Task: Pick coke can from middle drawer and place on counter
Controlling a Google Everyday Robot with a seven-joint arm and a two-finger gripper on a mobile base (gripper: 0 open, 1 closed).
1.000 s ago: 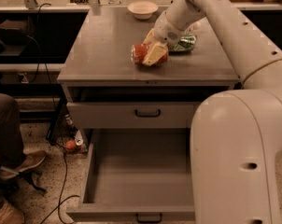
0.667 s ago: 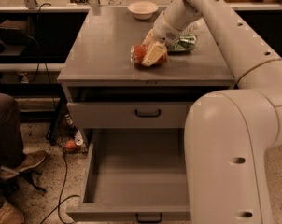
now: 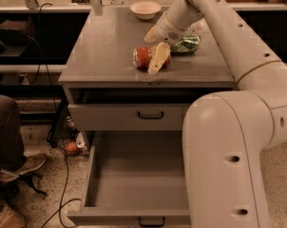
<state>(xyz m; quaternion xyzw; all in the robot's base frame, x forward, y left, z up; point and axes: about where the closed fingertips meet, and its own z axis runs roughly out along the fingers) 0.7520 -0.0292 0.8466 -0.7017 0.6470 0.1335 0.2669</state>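
Note:
The coke can [image 3: 142, 57] lies on its side on the counter [image 3: 110, 42], near the front edge. My gripper [image 3: 149, 54] reaches down from the right and straddles the can's right end. One finger [image 3: 159, 58] is in front of the can and the other [image 3: 151, 34] behind it, spread apart, so the gripper looks open. The middle drawer [image 3: 90, 175] is pulled out below, and its tray holds nothing.
A green chip bag lies on the counter just right of the gripper. A white bowl [image 3: 145, 9] stands at the back. The top drawer [image 3: 129, 117] is shut. A person's leg and shoe [image 3: 10, 141], cables and an orange ball [image 3: 72, 148] are on the floor at left.
The fingers have spread apart around the coke can; the rear finger now shows behind it. The can stays lying on the counter.

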